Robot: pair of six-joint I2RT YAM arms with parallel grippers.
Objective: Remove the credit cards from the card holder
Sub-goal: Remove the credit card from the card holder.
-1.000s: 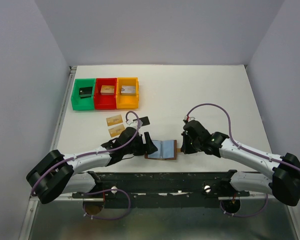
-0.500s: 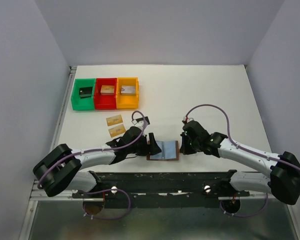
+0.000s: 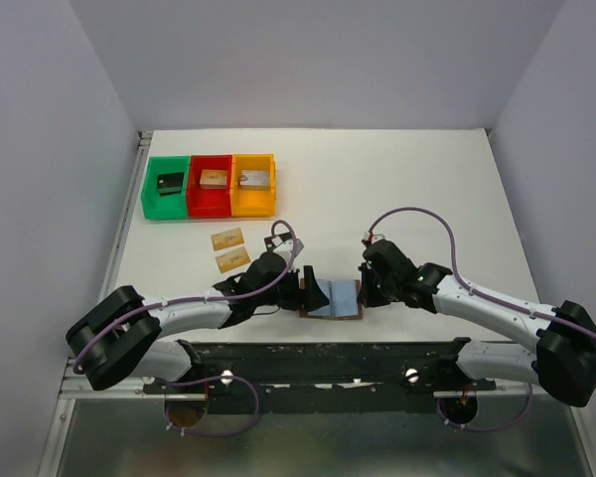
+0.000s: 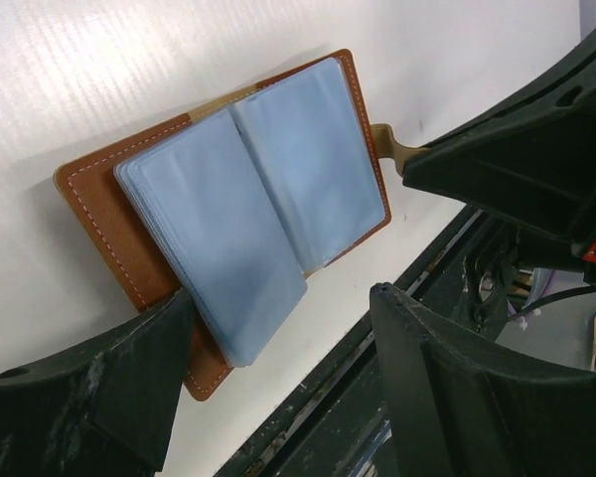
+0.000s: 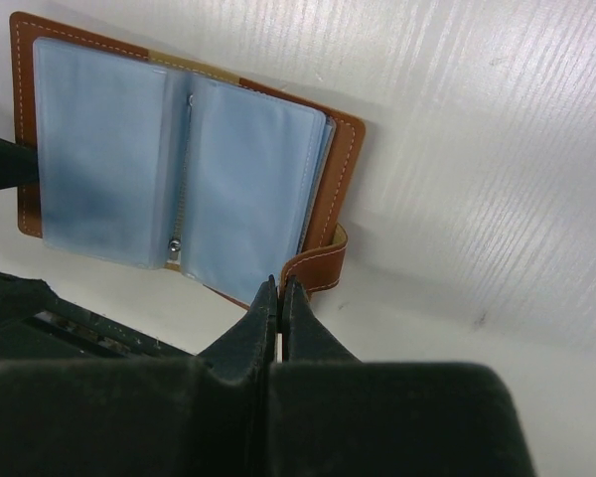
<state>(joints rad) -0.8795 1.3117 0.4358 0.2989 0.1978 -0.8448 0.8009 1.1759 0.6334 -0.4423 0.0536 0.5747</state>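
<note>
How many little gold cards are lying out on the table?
2. One gold card lies in front of the red bin; the other lies just nearer the arms. More may be hidden inside the card holder.

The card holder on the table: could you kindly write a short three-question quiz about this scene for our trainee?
1. True or false: the brown leather card holder lies closed on the white table.
2. How many tan-gold flat cards lie loose on the table? A one, B two, C four.
3. Fill in: the right end effector is ___ (open or shut).
Key: 1 false, it lies open; 2 B; 3 shut.
</note>
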